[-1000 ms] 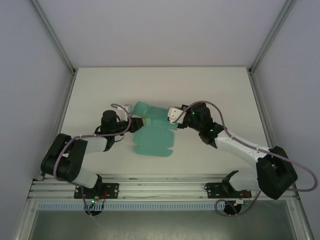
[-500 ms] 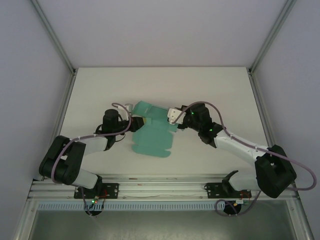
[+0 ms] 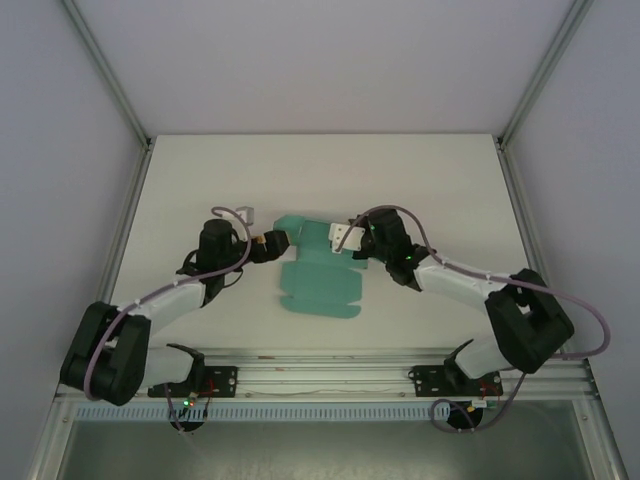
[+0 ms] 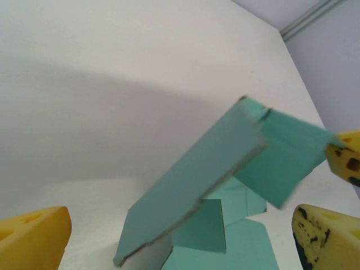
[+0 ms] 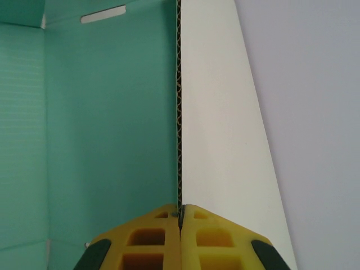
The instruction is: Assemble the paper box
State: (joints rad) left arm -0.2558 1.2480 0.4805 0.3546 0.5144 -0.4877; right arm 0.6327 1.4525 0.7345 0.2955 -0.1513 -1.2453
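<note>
Change since a second ago: left fingers (image 3: 270,243) have opened wide at the card's left edge; the paper box (image 3: 318,278) has slid a little towards the right arm.
Top view, box: it lies mid-surface (image 3: 200,180) between both arms, near panels flat and far end lifted.
Top view, arms: left fingers sit at the far-left corner of the card, and the right fingers (image 3: 345,237) at its far-right flap.
Left wrist, fingers: spread wide, gripping nothing.
Left wrist, box: a teal panel tilts up ahead between them, a side flap folding off its right end; the rest lies flat below.
Right wrist, fingers: pressed together, pinching the lower edge of an upright wall.
Right wrist, box: teal inner face to the left of that edge, white table top to the right, a slot near the top.
Step in hand: I judge it is standing the walls up.
Doing it well: I would hold the right pinch steady as an anchor, close the left near the crease, and swing the panel about its fold rather than pull, since the loose sheet slides easily.
</note>
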